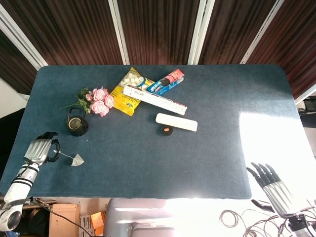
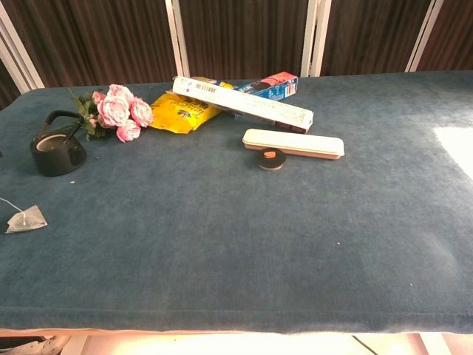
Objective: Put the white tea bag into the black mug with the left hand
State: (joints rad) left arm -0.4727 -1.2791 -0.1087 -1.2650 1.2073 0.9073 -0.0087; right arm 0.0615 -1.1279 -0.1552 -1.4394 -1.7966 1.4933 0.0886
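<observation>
The white tea bag point(image 1: 77, 159) lies on the blue table near its front left corner; the chest view shows the tea bag point(image 2: 26, 220) at the far left. Its thin string runs up and left to my left hand point(image 1: 42, 148), which pinches the string's end with fingers curled; this hand is outside the chest view. The black mug point(image 1: 77, 125), with a loop handle, stands upright behind the bag, and the mug point(image 2: 55, 152) is empty as far as I can see. My right hand point(image 1: 274, 187) hovers off the table's front right corner, fingers spread, holding nothing.
Pink flowers point(image 1: 98, 101) lie just behind the mug. A yellow snack bag point(image 1: 129, 91), a long white box point(image 1: 155, 99), a blue packet point(image 1: 165, 82), a cream case point(image 1: 176, 122) and a small black disc point(image 1: 166, 130) sit mid-table. Bright sunlight washes out the right side.
</observation>
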